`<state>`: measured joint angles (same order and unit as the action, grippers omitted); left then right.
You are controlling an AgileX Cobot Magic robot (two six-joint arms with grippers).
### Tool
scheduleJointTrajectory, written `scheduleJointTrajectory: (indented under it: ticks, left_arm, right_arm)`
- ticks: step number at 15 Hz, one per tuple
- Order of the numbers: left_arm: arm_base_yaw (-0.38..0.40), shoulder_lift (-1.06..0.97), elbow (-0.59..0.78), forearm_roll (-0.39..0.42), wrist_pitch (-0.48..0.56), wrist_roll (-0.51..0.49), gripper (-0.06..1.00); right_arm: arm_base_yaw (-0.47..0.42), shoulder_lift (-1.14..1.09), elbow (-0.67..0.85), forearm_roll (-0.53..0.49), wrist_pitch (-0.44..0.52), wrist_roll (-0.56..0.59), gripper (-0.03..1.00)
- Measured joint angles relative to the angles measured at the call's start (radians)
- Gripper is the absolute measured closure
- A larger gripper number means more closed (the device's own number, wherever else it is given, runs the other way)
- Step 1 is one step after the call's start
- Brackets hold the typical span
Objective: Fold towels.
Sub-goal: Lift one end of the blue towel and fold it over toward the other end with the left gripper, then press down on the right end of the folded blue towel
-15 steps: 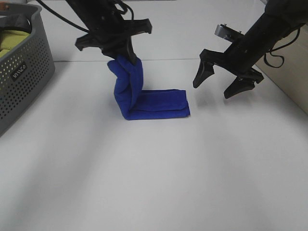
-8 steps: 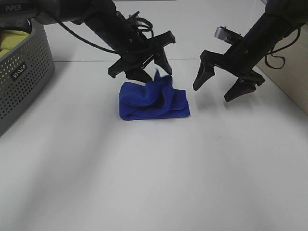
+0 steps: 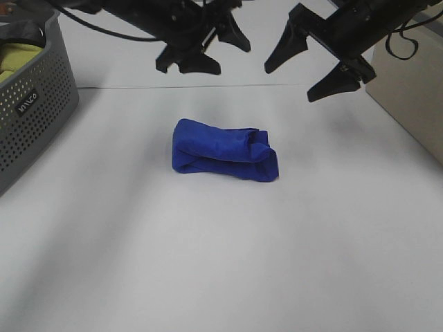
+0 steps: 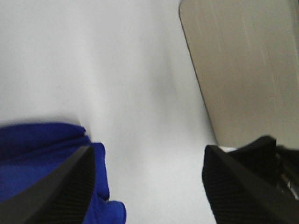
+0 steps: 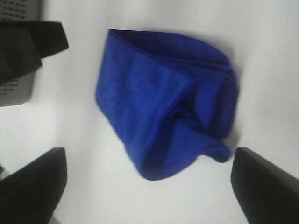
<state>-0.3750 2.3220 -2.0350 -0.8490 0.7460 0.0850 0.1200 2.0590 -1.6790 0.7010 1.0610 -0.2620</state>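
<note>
The royal-blue towel (image 3: 225, 150) lies on the white table (image 3: 221, 263) as a short, lumpy folded bundle, its upper layer slumped toward its right end. My left gripper (image 3: 208, 50) hangs open above and behind it, holding nothing. In the left wrist view the gripper (image 4: 149, 186) has its jaws wide apart, with a corner of the towel (image 4: 42, 149) beside one finger (image 4: 60, 186). My right gripper (image 3: 306, 66) is also open and empty, raised behind and to the right of the bundle. The right wrist view looks straight down on the towel (image 5: 163, 98), which sits beyond the open gripper (image 5: 149, 191).
A grey perforated basket (image 3: 34, 104) stands at the left edge with a yellow cloth (image 3: 17, 59) inside. A beige box (image 3: 408, 97) sits at the right, also seen as the box (image 4: 243, 65) in the left wrist view.
My left gripper opened and let go of the towel's raised end, which dropped onto the rest of the bundle. Both grippers have since risen and drawn back from it.
</note>
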Motion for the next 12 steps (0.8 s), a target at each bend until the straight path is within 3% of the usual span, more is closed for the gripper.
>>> scheduleJointTrajectory:
  ticks: [2,6,8,12]
  left_arm:
    - [0.063,-0.054,-0.005,0.025,-0.034,0.008,0.31]
    - [0.146,-0.086,-0.006,0.067,-0.036,0.008,0.31]
    - [0.152,-0.086,-0.006,0.088,-0.013,0.008,0.31]
    - [0.152,-0.086,-0.006,0.125,0.043,0.008,0.31]
  right_arm:
    - [0.037,0.000,0.031,0.151,0.003,-0.079,0.08]
    - [0.143,0.037,0.108,0.369,-0.089,-0.222,0.08]
    - [0.149,0.121,0.109,0.423,-0.064,-0.250,0.08]
    - [0.147,0.247,0.115,0.411,-0.031,-0.252,0.08]
